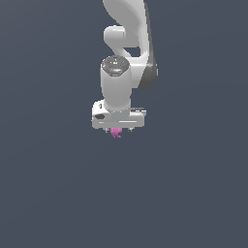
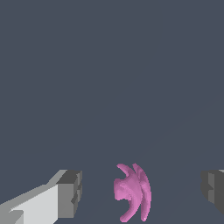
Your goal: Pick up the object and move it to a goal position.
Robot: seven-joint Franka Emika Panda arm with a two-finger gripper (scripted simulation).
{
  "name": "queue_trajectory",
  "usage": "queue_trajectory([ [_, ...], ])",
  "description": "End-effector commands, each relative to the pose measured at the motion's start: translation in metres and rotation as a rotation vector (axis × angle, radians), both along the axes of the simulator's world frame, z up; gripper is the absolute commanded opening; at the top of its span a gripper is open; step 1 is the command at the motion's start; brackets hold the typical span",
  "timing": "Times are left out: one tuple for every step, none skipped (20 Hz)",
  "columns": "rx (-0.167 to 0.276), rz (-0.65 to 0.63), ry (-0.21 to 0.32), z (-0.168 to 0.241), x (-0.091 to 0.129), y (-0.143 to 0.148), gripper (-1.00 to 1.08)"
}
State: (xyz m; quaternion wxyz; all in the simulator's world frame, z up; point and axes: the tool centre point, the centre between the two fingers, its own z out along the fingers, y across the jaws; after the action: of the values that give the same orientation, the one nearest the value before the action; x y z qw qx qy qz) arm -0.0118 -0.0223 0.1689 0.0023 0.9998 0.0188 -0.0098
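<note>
Exterior view: I see the arm pointing straight down over a plain dark surface (image 1: pixel 58 193), with the end effector (image 1: pixel 116 130) low over the object (image 1: pixel 116 132), a small magenta-pink lump that peeks out just beneath the white hand. Whether the object rests on the surface or hangs slightly above it, I cannot tell from this angle.

Wrist view: the end effector (image 2: pixel 142 192) stands wide apart, one grey finger pad (image 2: pixel 70 193) on one side of the object (image 2: pixel 132 192) and the other pad at the opposite edge of the picture. The object lies between them, touching neither, and sits nearer the first pad than the second.

Step in hand, as I judge it: the approach is made and the grasp is not yet taken. The next move calls for closing the pads evenly on the object, perhaps after a small sideways correction to centre it, then a lift toward the goal; no goal marker shows in either view.

Orientation: the object's curved lobes run roughly crosswise to the line joining the pads, so its long axis lies across the closing direction and the pads should meet its narrower flanks.
</note>
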Motion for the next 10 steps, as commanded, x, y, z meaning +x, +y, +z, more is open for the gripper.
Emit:
queue_trajectory([
  [0.001,0.002,-0.001,-0.006,-0.005,-0.002,1.0],
  [0.001,0.004,-0.001,-0.008,-0.008,-0.002,1.0],
  [0.001,0.005,-0.002,-0.011,-0.011,-0.003,1.0],
  [0.001,0.007,-0.003,-0.015,-0.014,-0.004,1.0],
  [0.002,0.008,-0.004,-0.018,-0.018,-0.005,1.0],
  [0.002,0.01,-0.005,-0.022,-0.022,-0.006,1.0],
  [0.002,0.012,-0.006,-0.026,-0.026,-0.007,1.0],
  [0.003,0.014,-0.007,-0.031,-0.031,-0.008,1.0],
  [0.003,0.016,-0.008,-0.035,-0.036,-0.009,1.0],
  [0.003,0.018,-0.009,-0.04,-0.042,-0.01,1.0],
])
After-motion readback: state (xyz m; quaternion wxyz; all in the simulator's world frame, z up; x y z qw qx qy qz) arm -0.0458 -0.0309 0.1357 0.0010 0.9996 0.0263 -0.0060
